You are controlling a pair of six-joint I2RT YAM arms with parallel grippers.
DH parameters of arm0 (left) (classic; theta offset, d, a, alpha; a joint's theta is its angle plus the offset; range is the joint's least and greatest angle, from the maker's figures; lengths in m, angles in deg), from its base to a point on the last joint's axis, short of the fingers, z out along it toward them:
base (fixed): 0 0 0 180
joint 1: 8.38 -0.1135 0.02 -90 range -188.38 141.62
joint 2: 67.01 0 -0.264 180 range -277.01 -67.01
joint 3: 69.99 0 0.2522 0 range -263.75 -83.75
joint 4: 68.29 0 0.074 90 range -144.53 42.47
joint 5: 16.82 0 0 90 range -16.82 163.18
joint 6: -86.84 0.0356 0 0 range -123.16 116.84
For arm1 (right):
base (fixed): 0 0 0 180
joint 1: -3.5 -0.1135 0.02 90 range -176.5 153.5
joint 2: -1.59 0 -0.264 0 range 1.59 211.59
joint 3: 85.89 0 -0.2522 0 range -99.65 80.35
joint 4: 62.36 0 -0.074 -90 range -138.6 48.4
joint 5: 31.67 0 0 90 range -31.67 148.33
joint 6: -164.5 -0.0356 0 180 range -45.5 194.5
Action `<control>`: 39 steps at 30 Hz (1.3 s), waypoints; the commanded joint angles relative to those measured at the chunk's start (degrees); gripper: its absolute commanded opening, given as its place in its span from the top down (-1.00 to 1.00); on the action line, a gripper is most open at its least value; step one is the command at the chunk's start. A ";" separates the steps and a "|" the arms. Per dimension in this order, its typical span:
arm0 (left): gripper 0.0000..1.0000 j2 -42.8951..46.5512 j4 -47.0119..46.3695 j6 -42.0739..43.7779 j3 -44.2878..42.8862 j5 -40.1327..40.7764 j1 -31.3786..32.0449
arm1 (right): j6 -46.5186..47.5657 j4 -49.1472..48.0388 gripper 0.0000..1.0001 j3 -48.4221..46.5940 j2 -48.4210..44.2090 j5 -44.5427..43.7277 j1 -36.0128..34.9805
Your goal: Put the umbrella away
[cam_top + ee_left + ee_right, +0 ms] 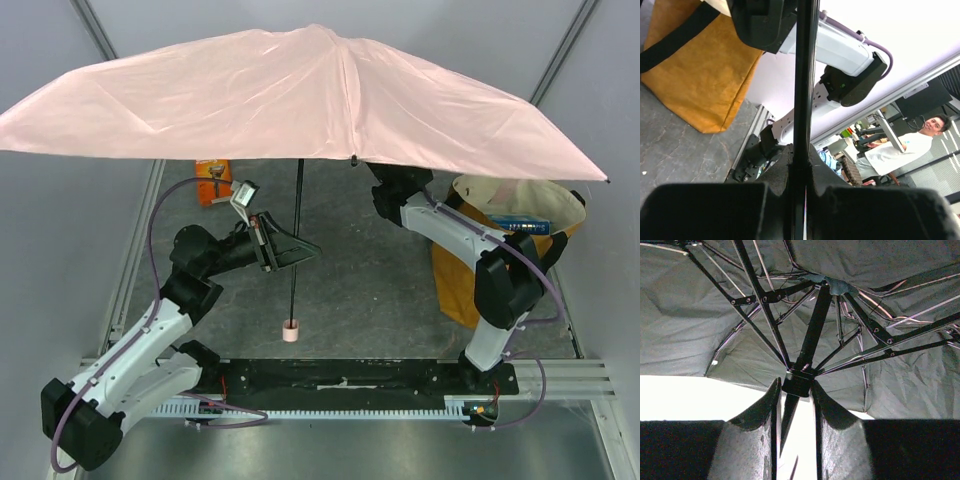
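Note:
The pale pink umbrella [300, 90] stands open, and its canopy spans the whole back of the top view. Its thin black shaft [297, 215] runs down to the small pink handle [290, 331], which hangs near the table. My left gripper [296, 250] is shut on the shaft about halfway up; the left wrist view shows the shaft [804, 75] clamped between the pads [827, 172]. My right gripper [796, 387] is up under the canopy, its fingertips closed on either side of the black runner [799, 381] where the ribs meet. The canopy hides it in the top view.
A mustard-yellow tote bag [470, 275] stands open at the right, behind the right arm [445, 228], with a blue item [520, 224] inside. It also shows in the left wrist view [695, 75]. An orange packet [213, 180] lies at the back left under the canopy.

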 commanded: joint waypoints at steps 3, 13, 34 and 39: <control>0.96 -0.85 -4.77 -5.72 -4.82 1.52 -1.10 | 2.01 -7.62 1.00 3.82 -4.59 5.89 0.00; 0.96 -5.16 10.07 10.63 -12.55 13.56 -1.01 | 5.63 33.78 1.00 14.54 -16.89 -14.77 -13.43; 0.96 -3.94 16.33 13.71 -8.26 16.81 -1.72 | -1.14 40.47 1.00 23.17 -19.19 -8.36 -8.80; 0.96 -0.60 15.97 13.44 -6.06 18.66 -1.80 | -1.76 28.70 0.10 30.29 -21.47 -8.01 -8.35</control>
